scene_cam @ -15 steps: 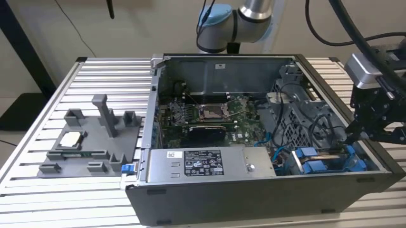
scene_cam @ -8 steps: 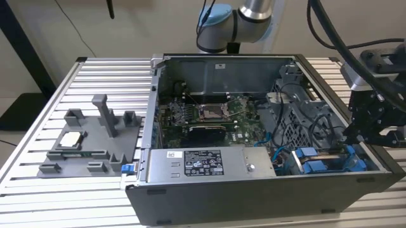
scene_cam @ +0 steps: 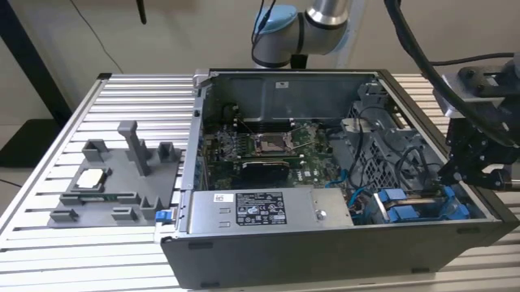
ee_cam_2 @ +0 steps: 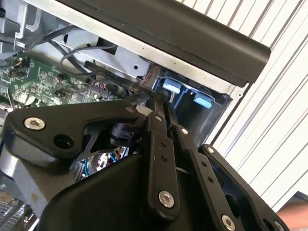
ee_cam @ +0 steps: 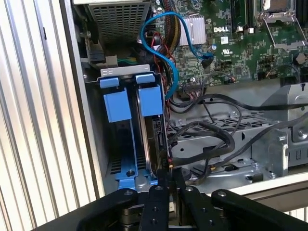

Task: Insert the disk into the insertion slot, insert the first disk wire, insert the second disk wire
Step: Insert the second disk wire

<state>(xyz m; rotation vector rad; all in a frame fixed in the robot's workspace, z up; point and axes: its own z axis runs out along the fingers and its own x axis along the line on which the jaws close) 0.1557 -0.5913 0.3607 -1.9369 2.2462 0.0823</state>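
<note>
Now the disk (ee_cam: 156, 139) sits slotted; pincer (ee_cam: 169, 174) pinched narrow at its edge; wire step, I judge; needs a straight push

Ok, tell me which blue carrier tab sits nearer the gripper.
The tab beside the blue cable; the other tab is by the case wall.

exterior view: high, tilted down on open PC case (scene_cam: 325, 261), mid dist | both wrist views: close, over gripper (ee_cam: 169, 175), share blue carriers (ee_cam: 132, 103)
</note>
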